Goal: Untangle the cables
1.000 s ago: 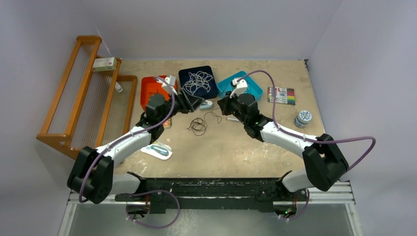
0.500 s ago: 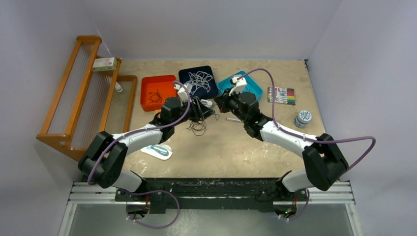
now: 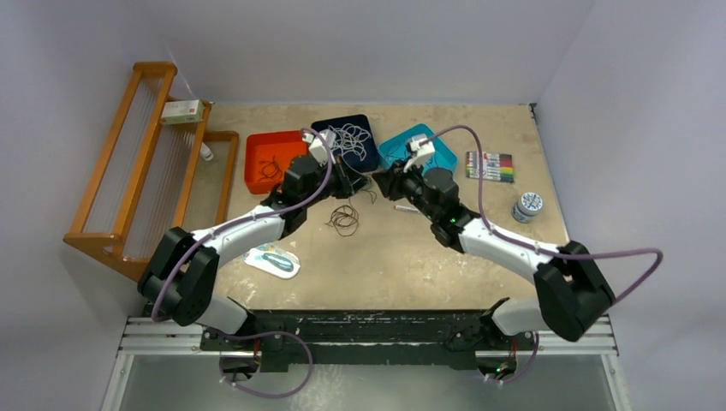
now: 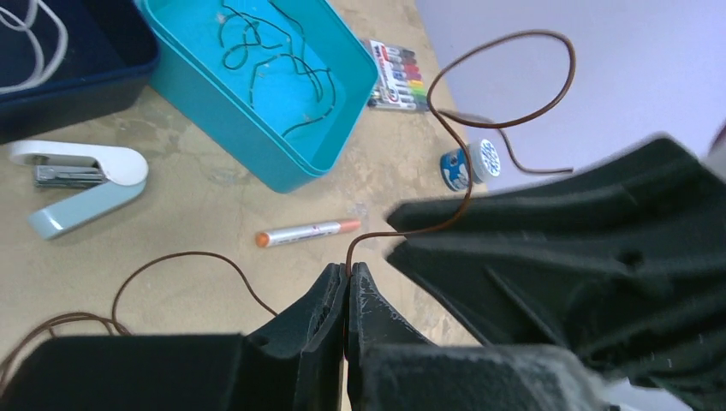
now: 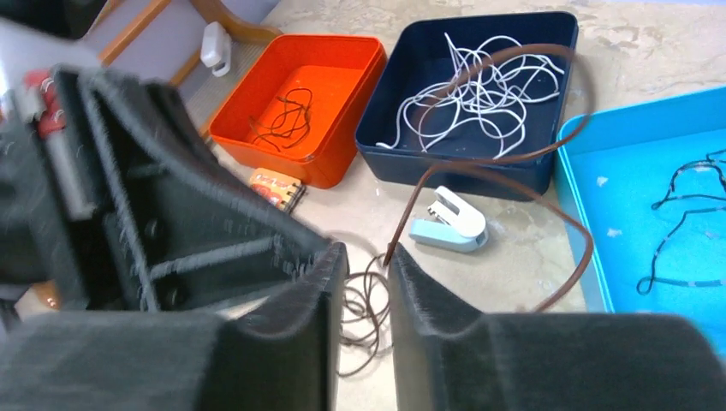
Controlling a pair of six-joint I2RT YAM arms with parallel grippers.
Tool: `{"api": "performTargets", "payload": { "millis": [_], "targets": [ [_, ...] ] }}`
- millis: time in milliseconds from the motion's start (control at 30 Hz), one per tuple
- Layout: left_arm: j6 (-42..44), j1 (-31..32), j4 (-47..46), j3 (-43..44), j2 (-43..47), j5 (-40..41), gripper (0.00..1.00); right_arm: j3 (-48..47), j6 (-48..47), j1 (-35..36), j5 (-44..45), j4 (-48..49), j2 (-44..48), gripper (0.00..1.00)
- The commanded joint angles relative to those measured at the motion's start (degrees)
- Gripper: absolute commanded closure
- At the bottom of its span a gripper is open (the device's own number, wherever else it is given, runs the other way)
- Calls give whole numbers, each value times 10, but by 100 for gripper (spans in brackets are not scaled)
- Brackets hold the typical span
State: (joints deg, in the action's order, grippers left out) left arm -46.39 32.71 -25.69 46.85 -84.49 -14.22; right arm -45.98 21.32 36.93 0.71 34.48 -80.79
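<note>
— Where is the brown cable [image 4: 467, 171]?

— In the left gripper [image 4: 348, 282], whose jaws are closed on it. Above the jaws it rises into a loose loop in the air. Below them it trails to a brown coil [image 3: 344, 220] on the surface [image 3: 411, 257] between the two arms.

— And the right gripper [image 5: 368, 265]?

— Near the left one and facing it. Its jaws stand apart. The cable comes down to the gap and meets one finger's inner edge, unclamped.

— The rest?

— White cables [image 5: 467, 98] lie tangled in the dark blue tray [image 5: 377, 141] and black cables [image 4: 274, 60] in the teal tray [image 4: 231, 150]. A dark strand [image 5: 282, 116] lies in the orange tray [image 5: 300, 167]. A stapler [image 4: 77, 184] sits just beside the blue tray, and a pen [image 4: 306, 231] lies near the teal one.
</note>
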Motion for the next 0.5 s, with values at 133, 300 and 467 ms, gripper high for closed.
{"api": "performTargets", "payload": {
  "millis": [133, 300, 467],
  "targets": [
    [102, 2, 169, 101, 49, 88, 100, 177, -20, -1, 38, 179, 166, 48],
    [124, 2, 211, 140, 58, 96, 100, 241, -48, -2, 31, 226, 184, 39],
    [138, 2, 240, 166, 71, 108, 100, 280, -63, -2, 6, 293, 173, 37]
  ]
}}
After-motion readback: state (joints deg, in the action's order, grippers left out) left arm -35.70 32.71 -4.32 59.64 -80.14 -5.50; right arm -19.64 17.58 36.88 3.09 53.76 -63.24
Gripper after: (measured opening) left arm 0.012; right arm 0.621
